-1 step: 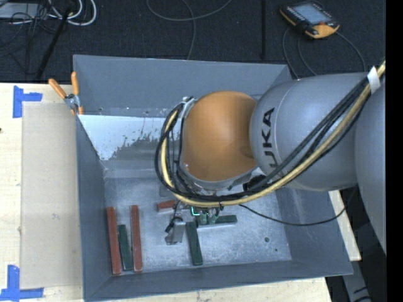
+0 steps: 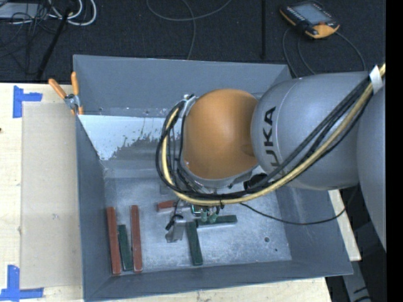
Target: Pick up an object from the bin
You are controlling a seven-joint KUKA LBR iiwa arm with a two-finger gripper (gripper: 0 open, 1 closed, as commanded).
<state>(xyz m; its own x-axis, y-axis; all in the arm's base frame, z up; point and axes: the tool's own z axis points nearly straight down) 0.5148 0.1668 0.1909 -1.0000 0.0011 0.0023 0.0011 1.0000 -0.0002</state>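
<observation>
Broadly, a dark floor (image 2: 208, 24) strewn with cables (image 2: 165, 8) lies behind the grey metal bin (image 2: 126, 96), whose scuffed bottom is speckled pale. The arm's orange-capped wrist (image 2: 217, 134) hangs mid-bin. The gripper (image 2: 187, 222) sits low over two crossing dark green sticks (image 2: 196, 249); whether it is open or closed cannot be told. Two brown strips (image 2: 113, 241) lie near the left wall.

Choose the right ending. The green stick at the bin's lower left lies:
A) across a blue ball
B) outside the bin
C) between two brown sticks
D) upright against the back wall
C: the green stick lies flat with one brown stick along its left side and another brown stick along its right.
</observation>
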